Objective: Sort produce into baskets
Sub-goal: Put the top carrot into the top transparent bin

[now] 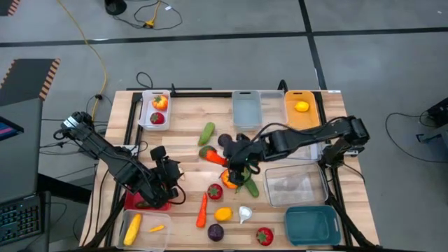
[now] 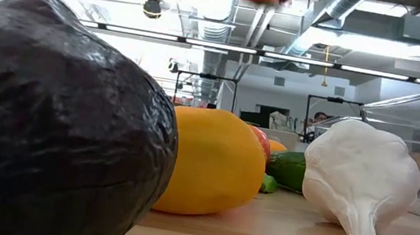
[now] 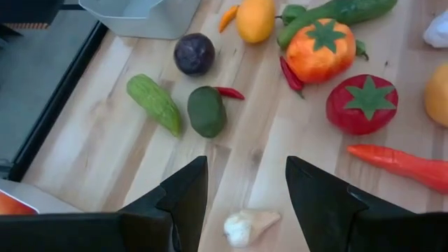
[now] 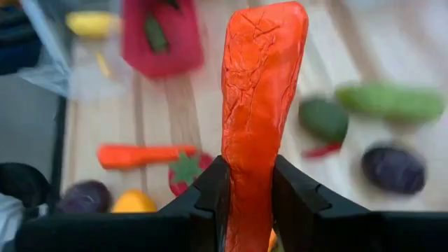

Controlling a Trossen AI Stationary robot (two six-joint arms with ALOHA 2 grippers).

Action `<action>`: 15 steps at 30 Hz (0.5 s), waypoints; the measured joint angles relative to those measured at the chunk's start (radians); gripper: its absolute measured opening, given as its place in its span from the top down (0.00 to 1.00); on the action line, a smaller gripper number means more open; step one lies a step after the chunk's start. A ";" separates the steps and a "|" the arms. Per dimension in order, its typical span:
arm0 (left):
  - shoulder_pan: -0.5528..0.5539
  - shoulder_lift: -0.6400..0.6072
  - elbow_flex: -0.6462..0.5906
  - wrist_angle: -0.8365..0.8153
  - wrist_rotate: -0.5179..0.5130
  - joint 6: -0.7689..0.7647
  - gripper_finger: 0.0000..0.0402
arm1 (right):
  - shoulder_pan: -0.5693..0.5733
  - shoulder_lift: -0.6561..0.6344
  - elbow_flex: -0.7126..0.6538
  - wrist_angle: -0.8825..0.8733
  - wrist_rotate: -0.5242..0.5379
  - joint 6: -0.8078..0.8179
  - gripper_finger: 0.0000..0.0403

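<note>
Pale wooden planks form the worktop (image 1: 189, 126), which stands on a grey floor with baskets set around its edges. At the far edge sit a white basket (image 1: 155, 110) holding two reddish pieces, a grey basket (image 1: 246, 108) and an orange basket (image 1: 301, 110) with a lemon (image 1: 302, 107) in it. On the right side are a clear basket (image 1: 295, 184) and a teal basket (image 1: 312, 225); at the near left are a red basket (image 1: 143, 203) and a clear bin with a corn cob (image 1: 131, 228).

Loose produce lies mid-worktop: a light green cucumber (image 3: 154, 103), a dark avocado (image 3: 206, 110), a purple round (image 3: 194, 53), an orange tomato (image 3: 320, 50), a red tomato (image 3: 361, 103), a carrot (image 3: 402, 164) and white garlic (image 3: 248, 225).

Over the pile's middle, the right hand (image 4: 246, 185) is clamped on an upright orange-red carrot (image 4: 260, 105). At the near left, just above the red basket, the left hand (image 3: 246, 192) has its fingers spread, holding nothing.
</note>
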 joint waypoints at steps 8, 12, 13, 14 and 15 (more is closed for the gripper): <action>0.000 0.000 0.000 0.000 0.000 -0.004 0.55 | -0.017 0.001 -0.280 0.235 -0.073 0.164 0.72; 0.000 0.000 0.000 0.000 0.000 -0.008 0.55 | -0.022 0.014 -0.322 0.259 -0.072 0.168 0.72; 0.000 0.000 0.000 0.000 0.000 -0.010 0.55 | -0.022 0.021 -0.326 0.260 -0.072 0.168 0.72; 0.000 0.000 0.000 0.000 0.000 -0.013 0.55 | -0.020 0.024 -0.332 0.257 -0.072 0.168 0.72; 0.000 0.000 0.000 0.000 0.000 -0.013 0.55 | -0.020 0.024 -0.340 0.257 -0.072 0.168 0.72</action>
